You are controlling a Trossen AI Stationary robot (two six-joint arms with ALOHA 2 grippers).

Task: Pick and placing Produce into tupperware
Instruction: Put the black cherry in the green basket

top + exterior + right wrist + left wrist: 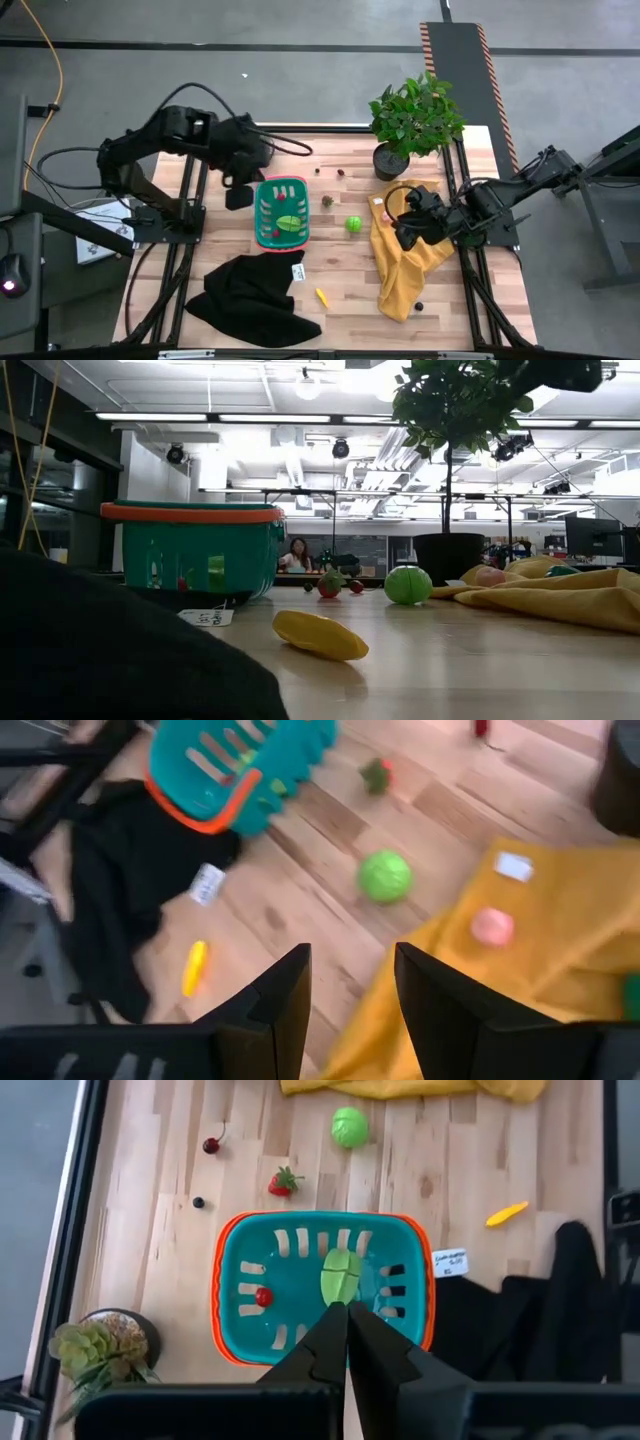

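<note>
So, high view: left gripper [238, 196] is hovering beside the teal slotted plastic basket with the red-pink rim [281, 212], jaws closed on nothing.

Left wrist view: a yellow-green toy piece [340, 1275] and a small red one [263, 1296] are lying inside it.

Right wrist view: right gripper [350, 982] is hanging part-open and empty over the yellow cloth [520, 935] (pink toy fruit [492, 927] nearest).

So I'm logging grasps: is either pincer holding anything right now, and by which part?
Nothing is held. The left pincer is shut and empty above the basket; the right pincer is open over the yellow cloth.
</note>
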